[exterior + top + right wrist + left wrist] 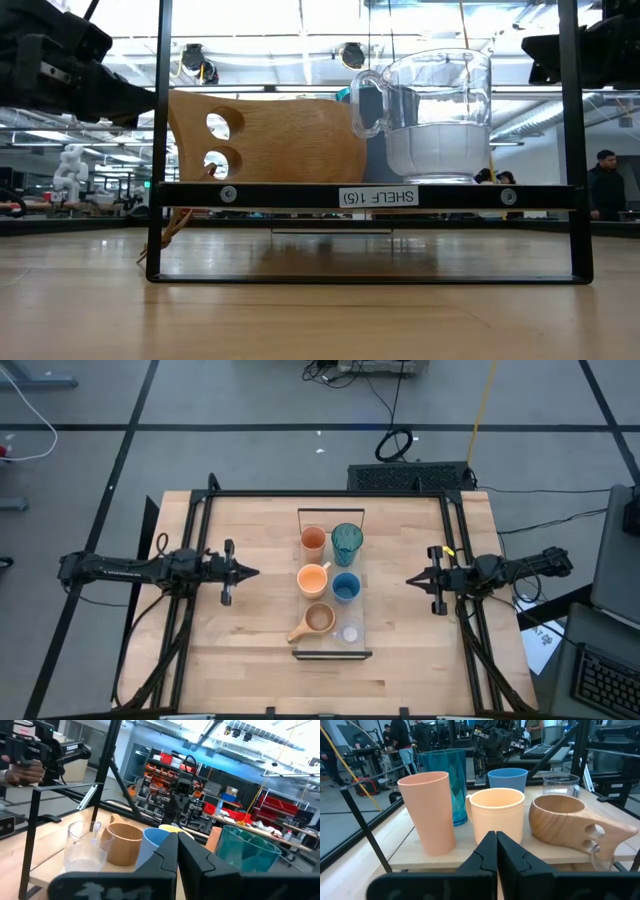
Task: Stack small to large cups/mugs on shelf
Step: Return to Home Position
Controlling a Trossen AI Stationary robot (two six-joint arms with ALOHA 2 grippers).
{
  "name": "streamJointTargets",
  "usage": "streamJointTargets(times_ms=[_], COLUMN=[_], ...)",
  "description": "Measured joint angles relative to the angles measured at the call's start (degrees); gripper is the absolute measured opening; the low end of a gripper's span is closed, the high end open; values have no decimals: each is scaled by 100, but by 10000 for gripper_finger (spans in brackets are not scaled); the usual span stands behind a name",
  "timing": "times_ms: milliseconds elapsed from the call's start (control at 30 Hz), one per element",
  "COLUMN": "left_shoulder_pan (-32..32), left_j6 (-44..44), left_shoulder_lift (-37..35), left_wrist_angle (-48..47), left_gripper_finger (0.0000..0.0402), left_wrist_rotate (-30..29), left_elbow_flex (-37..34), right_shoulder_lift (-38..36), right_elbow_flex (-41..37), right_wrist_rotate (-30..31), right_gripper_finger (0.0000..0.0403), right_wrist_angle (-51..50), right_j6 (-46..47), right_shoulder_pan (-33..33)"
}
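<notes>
— What's up front?
— The tan mug and clear glass, side by side at the shelf's near end. Behind them stand the orange mug and blue cup, then the orange cup and teal tumbler.
— And the arms?
— The left gripper and right gripper flank the shelf, well apart from it, fingers pressed together, empty.

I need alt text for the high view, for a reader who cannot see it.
Six cups and mugs stand in two rows on the shelf: orange cup, orange mug, tan mug; teal tumbler, blue cup, clear glass. The left gripper and right gripper, both shut, wait on either side.
</notes>
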Motion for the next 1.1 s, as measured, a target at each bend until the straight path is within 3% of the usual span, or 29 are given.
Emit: streamJointTargets(times_ms=[633, 1100], left_shoulder_pan=[0, 24], left_j6=[162, 406], left_shoulder_lift=[-30, -30], left_wrist_angle=[24, 6], left_gripper_finger=[1, 2], left_wrist_rotate=[2, 4], left_elbow_flex=[2, 2], right_shoulder_lift=[-2, 141], right_elbow_flex=[0, 0], right_wrist_rotate=[-220, -431], right_gripper_finger=[0, 0], right_wrist_angle=[-418, -671], right_j6=[502, 568], right_shoulder_pan=[-1086, -1234])
